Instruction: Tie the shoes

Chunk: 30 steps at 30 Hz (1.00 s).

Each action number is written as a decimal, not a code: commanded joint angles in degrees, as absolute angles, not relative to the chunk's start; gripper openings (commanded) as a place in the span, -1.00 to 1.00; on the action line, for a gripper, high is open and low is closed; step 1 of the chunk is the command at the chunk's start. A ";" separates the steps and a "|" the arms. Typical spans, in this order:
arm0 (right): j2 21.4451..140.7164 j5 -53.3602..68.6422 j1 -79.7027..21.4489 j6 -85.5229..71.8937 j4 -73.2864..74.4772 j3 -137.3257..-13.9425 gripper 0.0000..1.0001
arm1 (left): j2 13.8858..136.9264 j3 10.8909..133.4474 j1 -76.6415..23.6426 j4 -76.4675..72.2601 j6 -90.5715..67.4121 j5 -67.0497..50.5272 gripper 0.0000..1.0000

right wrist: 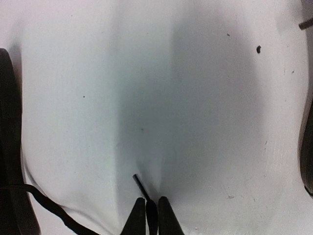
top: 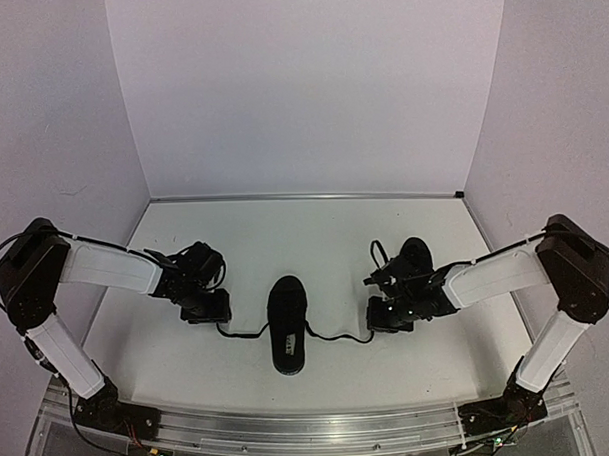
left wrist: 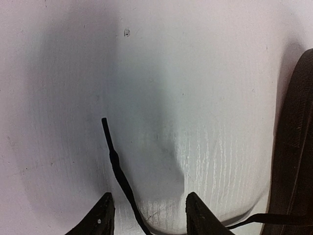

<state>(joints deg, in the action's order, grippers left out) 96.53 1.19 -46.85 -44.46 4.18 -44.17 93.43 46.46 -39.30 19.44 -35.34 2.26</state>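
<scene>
Shoe [top: 288,324], all black, lies mid-table between both arms. The right gripper [right wrist: 151,201] is pinched tight on the right lace [right wrist: 139,186]. The left gripper [left wrist: 148,196] stands apart, the left lace [left wrist: 115,161] lying between its fingers. Farther back, beside the right gripper, sits the second shoe [top: 416,256].

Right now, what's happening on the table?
The black shoe lies mid-table with one lace end drawn out to each side. The right hand is shut on the right lace end, whose tip pokes out past the fingertips. The left hand is open, and the left lace end lies between its fingers, not pinched. No knot yet. A second shoe sits further back on the right.
</scene>
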 commanded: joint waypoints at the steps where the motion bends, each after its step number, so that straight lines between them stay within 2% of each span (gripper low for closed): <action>1: 98.67 -1.95 -47.17 -42.24 13.13 -43.68 -0.99 | 95.80 47.41 -39.89 20.84 -34.30 3.61 -0.09; 7: 93.07 -5.97 -47.10 -40.13 16.70 -45.70 -1.00 | 97.42 48.47 -39.92 21.36 -35.04 4.62 -0.43; 12: 86.14 -8.27 -45.77 -36.72 18.75 -49.19 -1.00 | 94.49 49.06 -39.82 20.96 -35.93 6.39 -0.95; 13: 85.05 -8.36 -45.41 -35.78 18.79 -50.30 -1.00 | 93.08 48.93 -39.81 21.06 -35.77 7.47 -0.99; 21: 84.03 -6.90 -44.52 -27.70 16.39 -62.93 -1.00 | 74.45 42.19 -39.90 13.89 -30.58 10.50 -1.00; 30: 99.74 9.77 -48.95 -26.28 6.08 -82.73 -1.00 | 54.26 31.43 -40.69 1.34 -27.34 2.42 -1.00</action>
<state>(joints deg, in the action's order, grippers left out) 91.88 1.57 -45.30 -27.90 10.87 -74.00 60.55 34.91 -40.05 8.47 -29.71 5.82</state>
